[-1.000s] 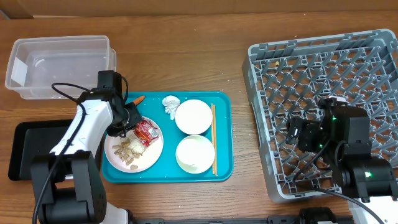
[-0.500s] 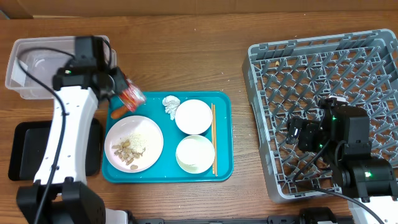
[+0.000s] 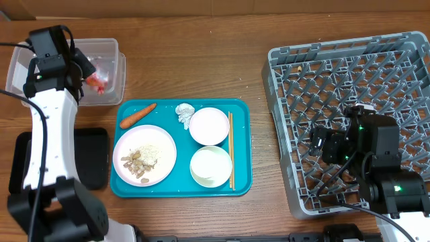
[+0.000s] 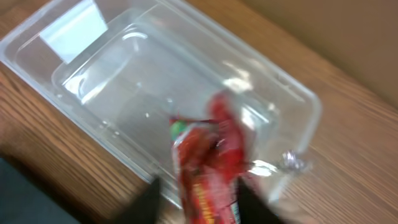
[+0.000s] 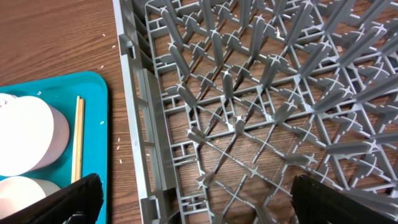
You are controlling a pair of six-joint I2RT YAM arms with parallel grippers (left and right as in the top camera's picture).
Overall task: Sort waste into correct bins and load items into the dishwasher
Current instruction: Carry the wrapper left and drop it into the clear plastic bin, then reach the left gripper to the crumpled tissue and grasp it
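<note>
the crumpled red wrapper (image 4: 208,168) is over the clear plastic tub (image 3: 101,43), being let go by the opening fingers of the left gripper (image 3: 86,70). the wrist view is blurred, but the wrapper looks to be falling rather than held. a second ago it was lying on the white plate (image 3: 163,140); the arm has been swinging it up and left since then. so the first piece of waste is arriving at its bin, and release is happening now. the carrot (image 3: 138,114) has been uncovered and is now lying in the open on the teal tray (image 3: 240,107). the tissue (image 3: 184,111), rice and crockery are waiting. the right gripper (image 5: 199,202) is staying spread wide over the grey dish rack (image 3: 403,47).
</note>
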